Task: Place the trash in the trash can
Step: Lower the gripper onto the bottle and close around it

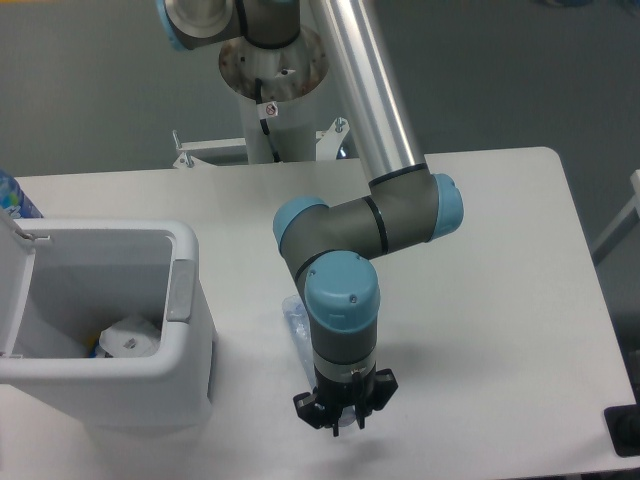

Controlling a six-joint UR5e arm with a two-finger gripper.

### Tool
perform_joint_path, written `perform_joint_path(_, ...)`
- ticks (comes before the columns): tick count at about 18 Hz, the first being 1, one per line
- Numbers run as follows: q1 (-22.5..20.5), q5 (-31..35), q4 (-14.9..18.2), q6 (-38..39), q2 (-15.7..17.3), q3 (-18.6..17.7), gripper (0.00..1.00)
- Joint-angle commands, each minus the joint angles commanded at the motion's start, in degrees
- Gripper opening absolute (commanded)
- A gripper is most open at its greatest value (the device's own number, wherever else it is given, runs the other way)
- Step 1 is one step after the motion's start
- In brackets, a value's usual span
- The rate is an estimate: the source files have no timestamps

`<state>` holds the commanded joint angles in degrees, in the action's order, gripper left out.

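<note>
The clear bluish crushed bottle [295, 325] is held in my gripper above the white table just right of the trash can, and most of it is hidden under my wrist. My gripper [343, 415] points down at a slight tilt over the bottle's near end, raised above the table. Its fingers show below the gripper body, closed on the bottle. The white boxy trash can [185, 355] stands at the left with its lid open and a grey latch tab [181, 290] on its right wall. A white piece with dark print [130, 338] lies inside it.
A bottle with a bright blue label [12, 197] shows at the far left edge behind the bin's raised lid [15, 290]. The arm's base column [272, 90] stands behind the table. The table's front edge is close below the gripper.
</note>
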<state>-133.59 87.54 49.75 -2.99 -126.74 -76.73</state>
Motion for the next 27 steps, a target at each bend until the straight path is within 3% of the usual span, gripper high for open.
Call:
perform_joint_path(17, -1.1, -2.1, -0.1, 0.0, 3.0, 0.3, 0.39)
perform_joint_path(27, -2.3, -2.4, -2.6, 1.4, 5.1, 5.4, 0.39)
